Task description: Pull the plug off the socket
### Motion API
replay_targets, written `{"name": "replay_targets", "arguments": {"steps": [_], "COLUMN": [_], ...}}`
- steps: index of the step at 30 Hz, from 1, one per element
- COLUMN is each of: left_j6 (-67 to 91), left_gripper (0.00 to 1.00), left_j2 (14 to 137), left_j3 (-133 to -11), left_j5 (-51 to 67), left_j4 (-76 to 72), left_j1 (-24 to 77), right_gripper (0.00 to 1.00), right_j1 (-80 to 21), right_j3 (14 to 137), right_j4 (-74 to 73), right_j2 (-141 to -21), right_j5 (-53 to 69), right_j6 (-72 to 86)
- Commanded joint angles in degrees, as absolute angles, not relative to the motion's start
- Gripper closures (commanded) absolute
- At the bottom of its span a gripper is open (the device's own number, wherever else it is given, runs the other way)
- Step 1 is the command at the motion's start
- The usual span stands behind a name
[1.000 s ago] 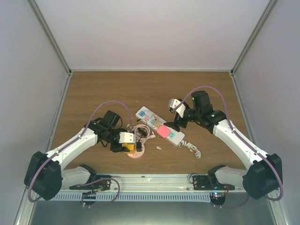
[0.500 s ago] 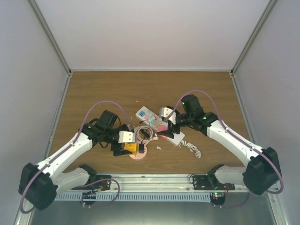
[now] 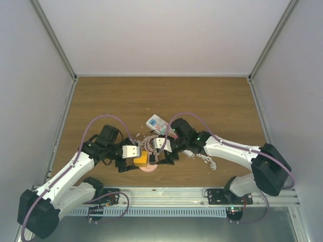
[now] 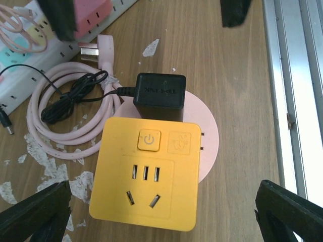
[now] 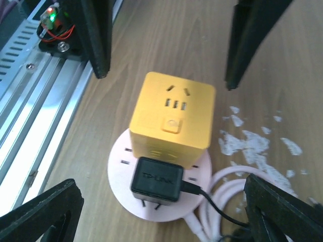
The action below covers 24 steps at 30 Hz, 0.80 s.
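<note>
Where both arms meet low in the middle of the table (image 3: 217, 101), the left arm (image 3: 70, 169) reaches in from the lower left of the top view. The left gripper (image 4: 161, 214) is spread wide and holds nothing. In the left wrist view its fingertips (image 4: 35, 212) fill the two bottom corners, and the yellow socket (image 3: 141, 159) lies between them, clear of both.

The socket is a cube standing on a pink disc (image 3: 149, 167), just below the centre of the top view. To the left of the cube in the left wrist view lie a coiled pink cable (image 4: 107, 58) and a thin black cord (image 4: 60, 103), loose on the wood.

The black plug (image 4: 160, 91) sits a little away from the side of the cube that faces the right arm. It lies over the disc and is not yet pulled out. A white power strip (image 3: 157, 122) lies just above this cluster in the top view.

The right gripper (image 5: 164, 217) is also opened wide and empty. In the right wrist view its fingertips (image 5: 43, 214) sit in the two bottom corners, with the plug between them and touched by neither. The tips are not down at the plug's height. The right arm (image 3: 227, 149) stretches away to the lower right of the top view.
</note>
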<state>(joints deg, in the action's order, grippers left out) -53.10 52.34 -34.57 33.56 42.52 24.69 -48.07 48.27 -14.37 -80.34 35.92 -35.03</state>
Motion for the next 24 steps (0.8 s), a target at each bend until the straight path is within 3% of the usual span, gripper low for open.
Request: {"name": "replay_targets", "arguments": {"steps": [1,8,24], "left_j6": [-51.96,-51.44,-51.98], "left_gripper": [0.01,0.03,0.08], "left_j2": [52.18,52.54,53.80], "left_j3": [-33.28,-31.61,-30.15], "left_j5": [34.61,34.29,32.57], "left_j4": [38.78,36.77,34.43], "left_j1": [24.43,24.52,27.12], "right_gripper": [0.15,0.29,0.45], "right_j1": [-51.29,-53.77,-54.84], "right_j3": [46.05,43.82,43.22], "right_j4": [-6.88,-2.13,-0.13], "right_j2": [-82.48,-84.54,-88.99], "right_j5": [33.75,30.59,26.38], "right_j6": [-33.40,-32.43,-31.27]}}
